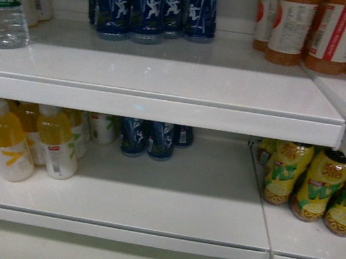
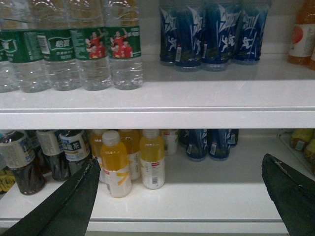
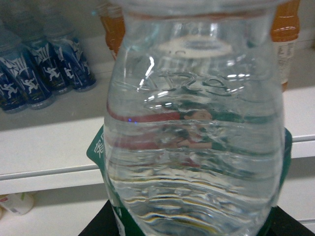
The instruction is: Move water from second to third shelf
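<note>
Your right pincer (image 3: pixel 197 228) grips the water bottle (image 3: pixel 197 137), held in front of the white shelf (image 3: pixel 49 152). Your left pincer (image 2: pixel 182 196) hangs open before the lower shelf (image 2: pixel 206 196), beside yellow drink bottles (image 2: pixel 115 164).

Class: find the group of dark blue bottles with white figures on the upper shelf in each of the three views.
Head: the blue bottles stand at top centre.
Left wrist: upper right of centre.
Right wrist: upper left, left of the close-up water bottle.
Shared landmark: the orange drink bottles standing to their right.
</note>
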You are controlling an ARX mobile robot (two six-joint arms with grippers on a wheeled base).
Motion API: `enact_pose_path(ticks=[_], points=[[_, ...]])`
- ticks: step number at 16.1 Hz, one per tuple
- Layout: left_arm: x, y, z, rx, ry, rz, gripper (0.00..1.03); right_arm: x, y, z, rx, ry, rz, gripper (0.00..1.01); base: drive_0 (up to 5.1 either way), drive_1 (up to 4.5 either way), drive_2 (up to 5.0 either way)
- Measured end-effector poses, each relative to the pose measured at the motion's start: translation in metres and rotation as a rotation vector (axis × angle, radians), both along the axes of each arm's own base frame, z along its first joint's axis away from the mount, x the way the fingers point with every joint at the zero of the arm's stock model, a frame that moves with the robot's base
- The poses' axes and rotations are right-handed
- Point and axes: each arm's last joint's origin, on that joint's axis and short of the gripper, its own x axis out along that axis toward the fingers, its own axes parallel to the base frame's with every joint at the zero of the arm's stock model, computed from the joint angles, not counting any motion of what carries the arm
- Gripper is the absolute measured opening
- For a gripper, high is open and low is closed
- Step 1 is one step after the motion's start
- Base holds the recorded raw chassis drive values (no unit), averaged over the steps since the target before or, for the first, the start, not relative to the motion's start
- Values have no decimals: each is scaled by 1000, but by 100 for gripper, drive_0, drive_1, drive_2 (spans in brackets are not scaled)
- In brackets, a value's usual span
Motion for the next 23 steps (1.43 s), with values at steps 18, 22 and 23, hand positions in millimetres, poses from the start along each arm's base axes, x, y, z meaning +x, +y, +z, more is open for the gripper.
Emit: enact_pose_path(ticks=[18,22,23], points=[[0,0,0,0,0,-1,98,0,0,1,2,-7,3,40,-498,243,243],[0,0,0,0,3,0,98,0,0,0,0,1,2,40,-496,249,249],[0,0,0,0,0,0,98,0,0,0,1,-1,3,40,-496,249,249]])
